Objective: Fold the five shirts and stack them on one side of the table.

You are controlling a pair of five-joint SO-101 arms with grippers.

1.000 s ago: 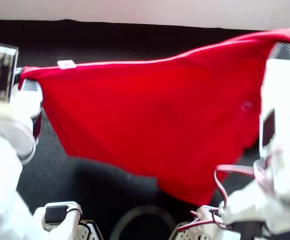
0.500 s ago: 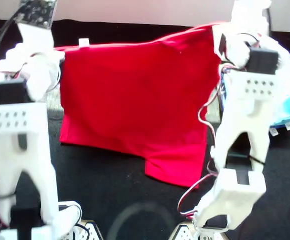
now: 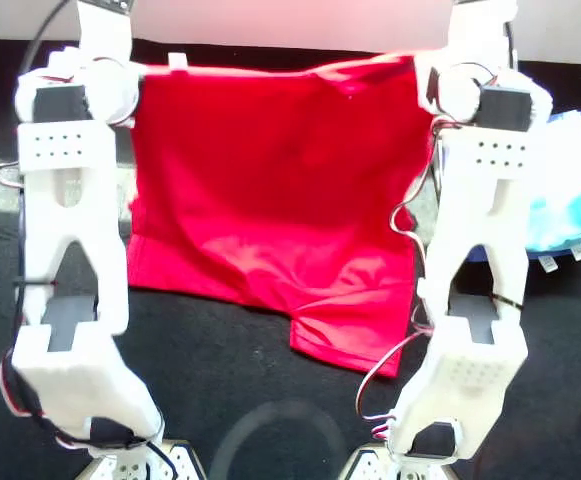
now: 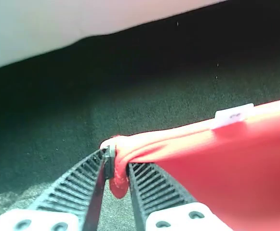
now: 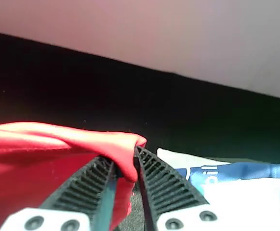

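Setting: dark tabletop (image 3: 220,380) below a pale wall (image 3: 290,25).

Item: red shirt (image 3: 270,180), hung across the upper middle of the high view. Its lower part lay rumpled on the tabletop at centre, and a white tag (image 3: 177,61) sat on its top edge at upper left.

Left gripper (image 4: 114,161): closed on the shirt's upper-left corner.

Right gripper (image 5: 125,163): clamped on the upper-right corner.

Change: a second before, the shirt stretched wide and slanted, with its right corner at the frame's edge. The arms then drew inward toward the wall, the top edge levelled, and the hem settled on the tabletop.

Reading: probably a lay-down ahead of folding, with no fold yet made.

Adjacent: pale blue pile (image 3: 575,200) at the right edge, likely the stack.
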